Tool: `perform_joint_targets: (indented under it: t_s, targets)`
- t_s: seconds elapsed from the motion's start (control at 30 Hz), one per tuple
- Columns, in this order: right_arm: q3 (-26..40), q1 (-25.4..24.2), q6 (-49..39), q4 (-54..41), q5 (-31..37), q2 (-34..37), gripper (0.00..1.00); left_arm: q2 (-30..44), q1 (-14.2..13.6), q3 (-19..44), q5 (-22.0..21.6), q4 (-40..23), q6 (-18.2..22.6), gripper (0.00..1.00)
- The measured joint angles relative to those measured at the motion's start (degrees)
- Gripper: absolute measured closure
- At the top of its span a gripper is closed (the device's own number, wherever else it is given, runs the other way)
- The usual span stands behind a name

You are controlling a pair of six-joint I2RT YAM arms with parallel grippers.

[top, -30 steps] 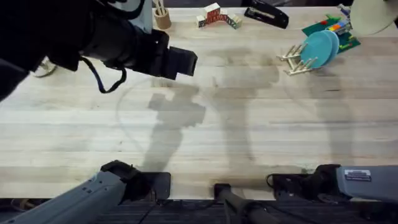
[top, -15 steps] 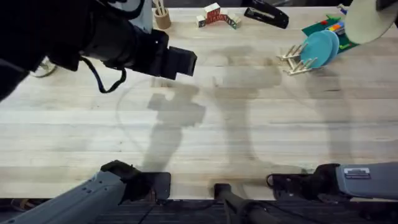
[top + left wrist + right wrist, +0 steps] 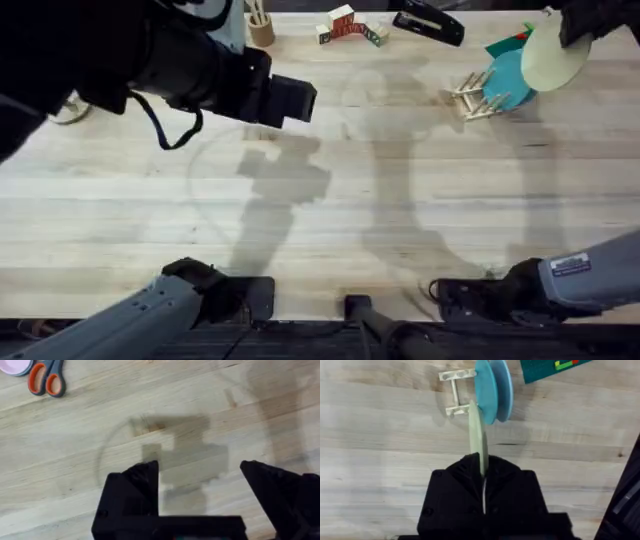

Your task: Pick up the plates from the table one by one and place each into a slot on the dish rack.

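Your right gripper [image 3: 482, 477] had its fingers clamped on the cream-yellow plate [image 3: 553, 56], gripping it by the rim so the plate stood edge-on between them. In the overhead view that plate hung at the far right of the table [image 3: 400, 220], just above and overlapping the dish rack [image 3: 478, 97], where the teal plate [image 3: 507, 78] already stood upright in a slot. Compared with a second ago, you had brought the cream-yellow plate down and leftward from the top right corner until it covered part of the teal plate and hid the plate behind it; your right arm's base link had also tilted up at the lower right. Your left arm had not moved.

The right wrist view showed what the overhead could not: the pale blue plate [image 3: 504, 387] standing just behind the teal plate in the rack's pegs, with the held plate's edge lined up just beside the rack's near rail.

Your left gripper [image 3: 200, 495] hung with fingers spread apart over bare wood, holding nothing; its wrist view showed orange-handled scissors [image 3: 47, 379] and a pink dish [image 3: 17, 366] well apart from it.
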Motion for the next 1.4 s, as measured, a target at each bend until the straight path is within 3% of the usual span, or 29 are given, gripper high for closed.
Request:
perform_joint_targets:
  t_s: [1.4]
  targets:
    - [0.0, -0.31, -5.12, 6.7, -2.43, 14.02, 0.973, -0.01, 0.0, 0.0, 0.0, 0.0, 0.2, 0.007]
